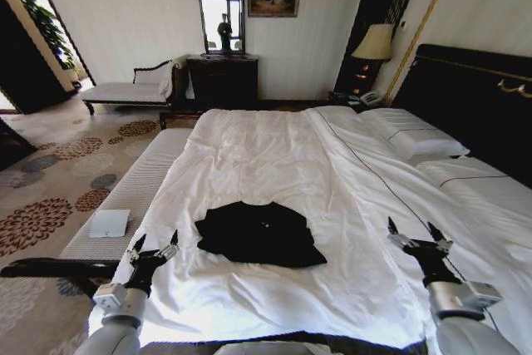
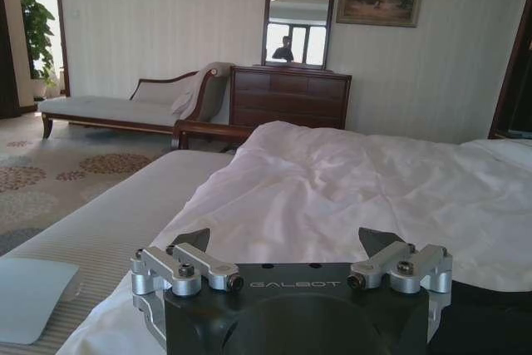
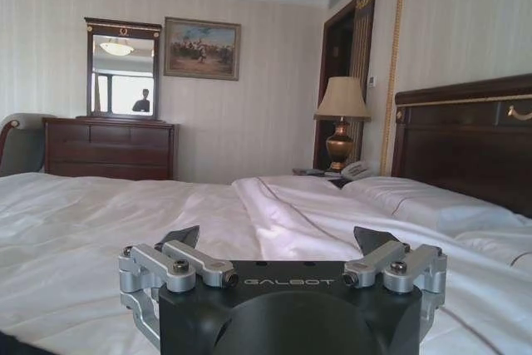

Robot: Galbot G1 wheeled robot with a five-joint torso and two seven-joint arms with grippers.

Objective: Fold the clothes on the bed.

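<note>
Lying on the white duvet (image 1: 274,164) near the foot edge of the large bed (image 1: 465,106) with its dark headboard, the black short-sleeved T-shirt of soft fabric (image 1: 259,234) is seen in the head view at about the six o'clock position of the mattress. It is spread out flat, neckline and short sleeves showing, with an uneven hem and a flap splayed toward five o'clock; no fold is seen yet, and the outline is judged too ragged for a finished fold. Some squaring and at least one fold are judged to be left.

The shirt is touched by neither tool. At about eight o'clock from it, the left gripper (image 1: 155,244) is held above the duvet's edge with its fingers spread wide and nothing between them. At about four o'clock, well apart from the fabric, the right gripper (image 1: 414,233) is likewise spread wide and empty.

Further out, a pale padded bench (image 1: 125,197) is set along the bed at nine o'clock, with a flat white card-like object (image 1: 109,223) resting on it.
</note>
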